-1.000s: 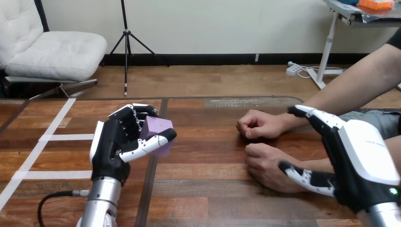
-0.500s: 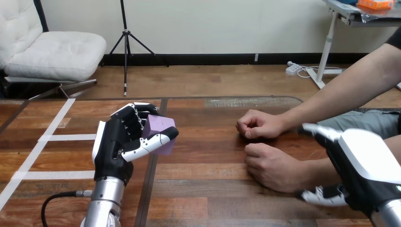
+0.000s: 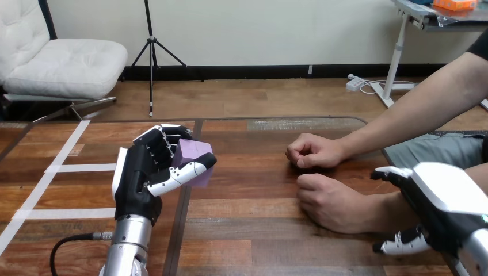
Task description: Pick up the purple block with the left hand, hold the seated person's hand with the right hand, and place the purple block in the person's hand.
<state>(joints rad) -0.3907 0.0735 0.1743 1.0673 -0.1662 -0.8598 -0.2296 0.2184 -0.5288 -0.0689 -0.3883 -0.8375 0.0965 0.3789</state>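
No text, label, brand, number or sign can be read.
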